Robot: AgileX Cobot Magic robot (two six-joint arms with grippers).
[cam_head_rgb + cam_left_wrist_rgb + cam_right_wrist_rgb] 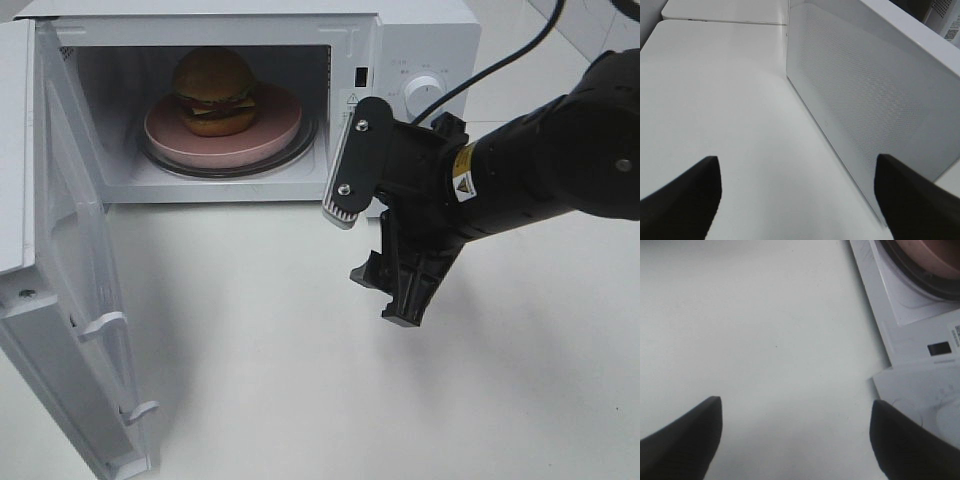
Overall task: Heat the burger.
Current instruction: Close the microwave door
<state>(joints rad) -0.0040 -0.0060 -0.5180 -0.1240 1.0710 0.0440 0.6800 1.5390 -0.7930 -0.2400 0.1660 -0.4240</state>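
White tabletop [300, 400] carries an open white microwave [430, 40] holding the tall glossy-bunned burger [213, 90] on a round pink plate [288, 127], probably soft, light, tippy, best moved by the plate's rim; left gripper [797, 200] and right gripper [368, 255] gape empty.

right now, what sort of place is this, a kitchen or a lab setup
Likely a robot test setup, not a home kitchen: a white microwave stands open on a white table, the burger sits inside on a pink plate, and a black robot arm hangs in front.
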